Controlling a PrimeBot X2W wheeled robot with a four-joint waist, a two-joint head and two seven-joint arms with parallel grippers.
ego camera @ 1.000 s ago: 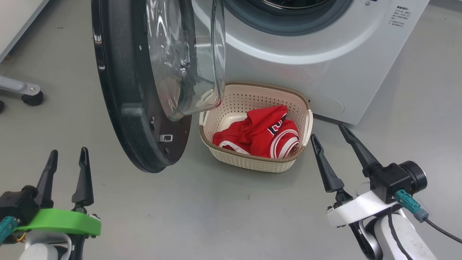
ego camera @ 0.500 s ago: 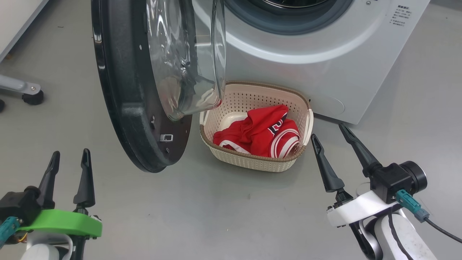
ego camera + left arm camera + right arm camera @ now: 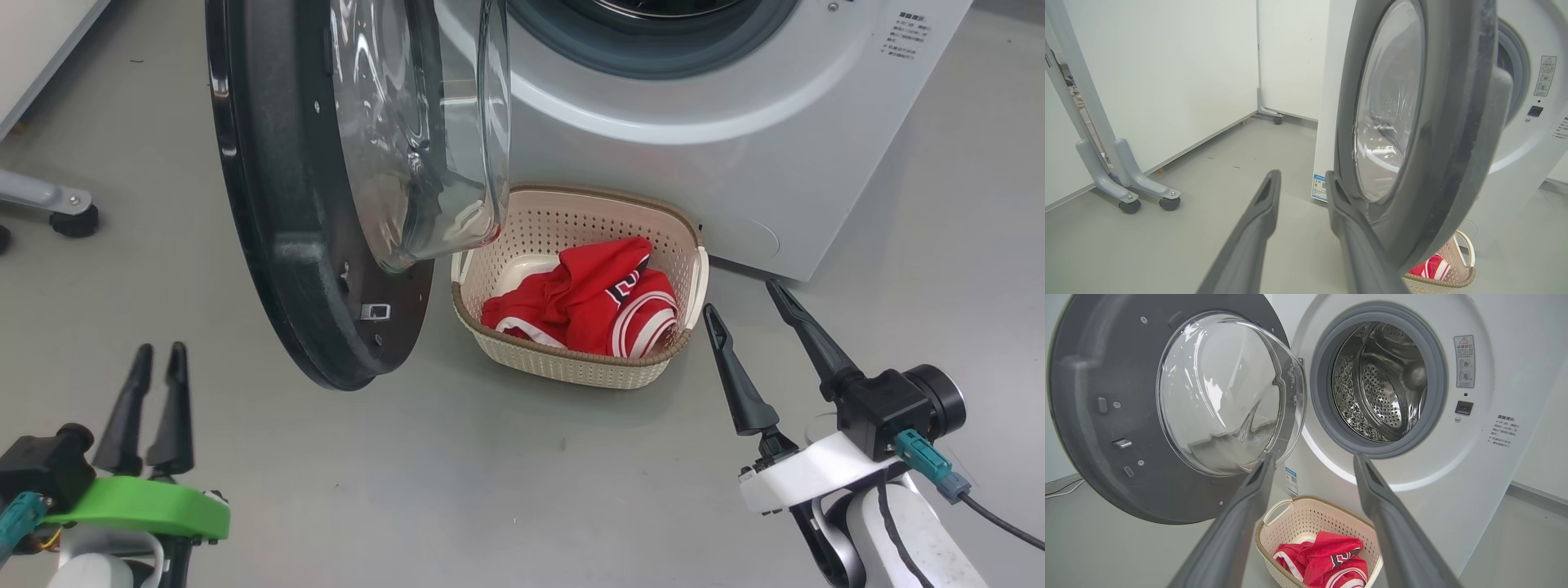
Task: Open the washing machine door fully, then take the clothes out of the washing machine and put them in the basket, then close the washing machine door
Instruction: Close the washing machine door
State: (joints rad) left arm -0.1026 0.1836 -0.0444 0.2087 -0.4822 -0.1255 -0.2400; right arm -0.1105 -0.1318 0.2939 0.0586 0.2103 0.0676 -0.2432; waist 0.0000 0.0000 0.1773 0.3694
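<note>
Right, the washing machine door (image 3: pixel 277 204) stands swung out from the washing machine (image 3: pixel 735 122). In the head view its black rim is nearly edge-on to me and its glass bowl bulges toward the opening. Through the right wrist view I look straight into the steel drum (image 3: pixel 1384 388), its perforated wall shining. The clothes (image 3: pixel 588 302) lie bunched in the basket (image 3: pixel 563 363), red with striped trim showing. The basket sits on the floor (image 3: pixel 490 474) just in front of the machine, beside the door's lower edge. My left tool (image 3: pixel 161 349) hangs low at the left, its fingers narrow with a slim gap and nothing between them, apart from the door. My right tool (image 3: pixel 740 297) is spread wide and empty, its tips just right of the basket.
</note>
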